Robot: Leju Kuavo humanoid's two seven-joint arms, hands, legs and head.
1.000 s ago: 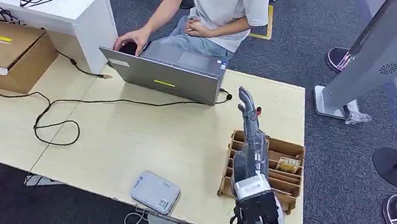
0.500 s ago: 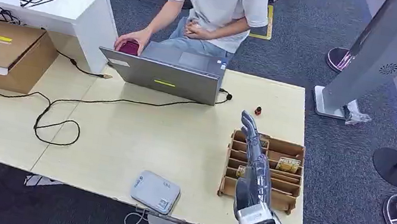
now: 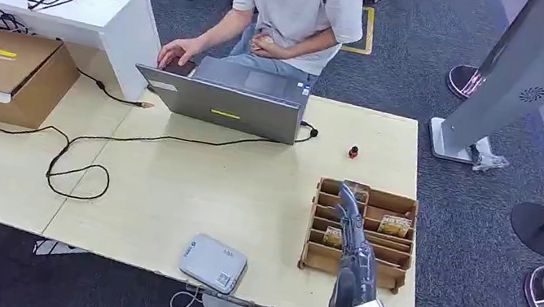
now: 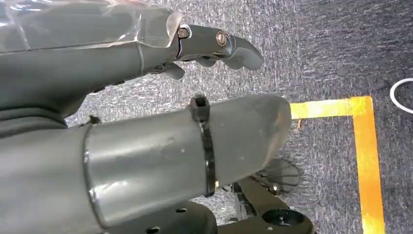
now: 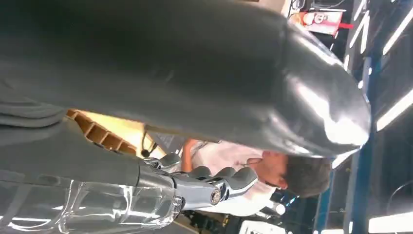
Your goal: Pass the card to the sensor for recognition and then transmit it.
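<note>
Reaching over a slotted wooden card rack on the counter, the right hand has its fingers extended, apart and empty. Cards stand upright in the slots (thin, light, stiff, likely slick), best pinched by the exposed top edge. A grey sensor lies nearby. The left hand hangs open over carpet

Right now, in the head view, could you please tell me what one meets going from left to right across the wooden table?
Cardboard box → looped black cable → grey sensor → right hand over the wooden card tray.
</note>
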